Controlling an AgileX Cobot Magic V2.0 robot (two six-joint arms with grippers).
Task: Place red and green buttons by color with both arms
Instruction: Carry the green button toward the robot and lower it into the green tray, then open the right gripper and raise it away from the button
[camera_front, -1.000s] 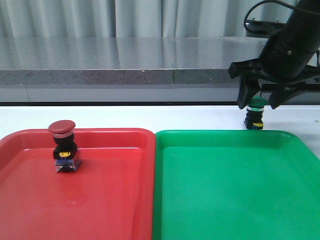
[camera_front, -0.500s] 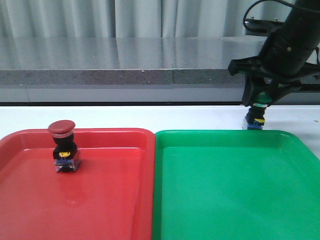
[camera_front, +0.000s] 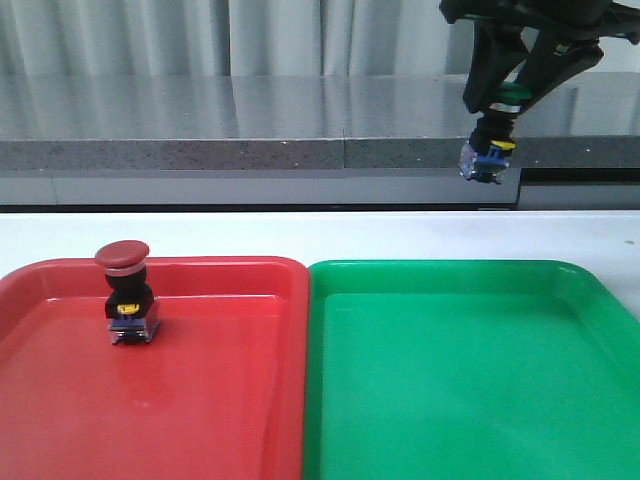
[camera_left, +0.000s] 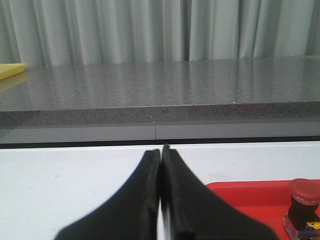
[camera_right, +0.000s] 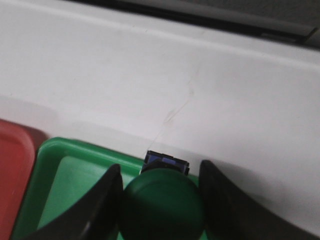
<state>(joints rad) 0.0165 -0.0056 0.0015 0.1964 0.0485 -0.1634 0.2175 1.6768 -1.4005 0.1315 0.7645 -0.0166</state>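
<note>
The green button (camera_front: 491, 140) hangs high in the air at the back right, cap up, with my right gripper (camera_front: 514, 85) shut on its green cap (camera_right: 162, 205). In the right wrist view the black fingers (camera_right: 107, 200) flank the cap, above the green tray's far rim (camera_right: 90, 150). The red button (camera_front: 126, 292) stands upright on the red tray (camera_front: 150, 400), near its far left part. My left gripper (camera_left: 160, 150) is shut with nothing between its fingers, over the white table beside the red tray's corner (camera_left: 240, 192); the red button (camera_left: 304, 207) shows there too.
The green tray (camera_front: 470, 380) lies right of the red tray, touching it. White table surface (camera_front: 300, 232) runs behind both trays, ending at a grey stone ledge (camera_front: 250, 150) with curtains behind.
My right gripper has shut on the green button and lifted it from the table behind the green tray, rising and shifting slightly left. The red button has not moved.
</note>
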